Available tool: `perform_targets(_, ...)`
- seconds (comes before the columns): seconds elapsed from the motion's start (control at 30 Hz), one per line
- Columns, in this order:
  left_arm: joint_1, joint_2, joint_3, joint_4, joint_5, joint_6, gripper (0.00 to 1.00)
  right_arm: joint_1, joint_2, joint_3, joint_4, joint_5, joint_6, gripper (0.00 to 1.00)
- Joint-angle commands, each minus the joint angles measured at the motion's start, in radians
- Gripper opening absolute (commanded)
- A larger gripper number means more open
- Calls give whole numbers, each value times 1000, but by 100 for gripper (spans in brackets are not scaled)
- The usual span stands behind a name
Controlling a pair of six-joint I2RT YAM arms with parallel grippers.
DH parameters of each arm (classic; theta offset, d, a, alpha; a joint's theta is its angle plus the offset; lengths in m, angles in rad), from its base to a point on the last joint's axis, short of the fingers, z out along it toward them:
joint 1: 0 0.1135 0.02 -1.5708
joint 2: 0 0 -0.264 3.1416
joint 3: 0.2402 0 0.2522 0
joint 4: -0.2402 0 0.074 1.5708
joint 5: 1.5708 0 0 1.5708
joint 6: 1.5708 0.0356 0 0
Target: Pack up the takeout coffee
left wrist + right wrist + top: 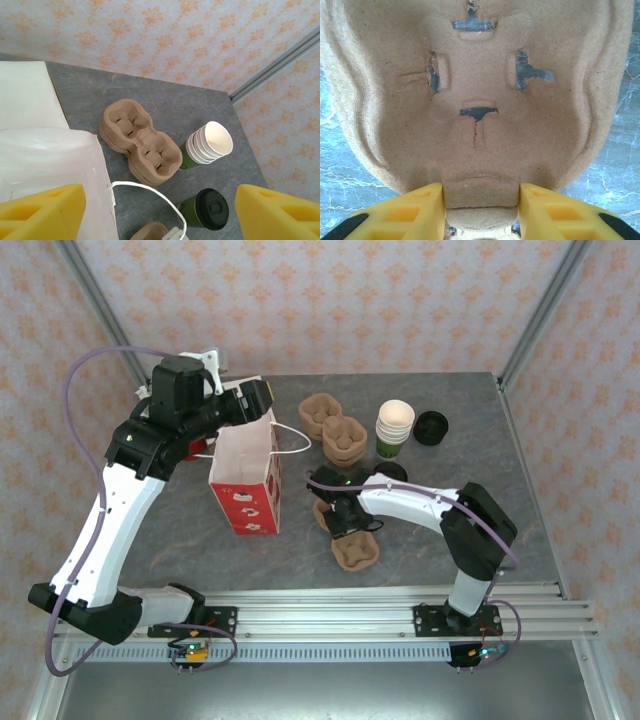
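Right hand [481,195] grips the plain pulp carrier [480,95].

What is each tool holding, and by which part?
Right tool clamps the pulp cup carrier by the raised ridge beside one cup well. Left tool is open at the bag mouth, gripping nothing.

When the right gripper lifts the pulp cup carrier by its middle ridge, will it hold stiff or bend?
The pulp cup carrier is probably fairly stiff: its moulded walls look thick. It is likely light, being empty. Since the right gripper pinches the middle ridge, it may tilt, and the slit cup well could tear.
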Motion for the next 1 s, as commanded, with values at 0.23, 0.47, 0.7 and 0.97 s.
perform_targets(0.23,131,-61,-30,-81,-35,67,80,-11,-154,56,-86,26,4,40)
perform_targets(0.47,357,-131,-143,-161,59,94,79,-48,-317,112,-99,1,14,40)
perform_targets(0.7,374,-145,-204,-234,91,155,69,-95,-397,150,-111,32,-17,39)
perform_targets(0.97,280,-13,-114,-302,54,235,51,-120,-428,133,-112,41,-33,39)
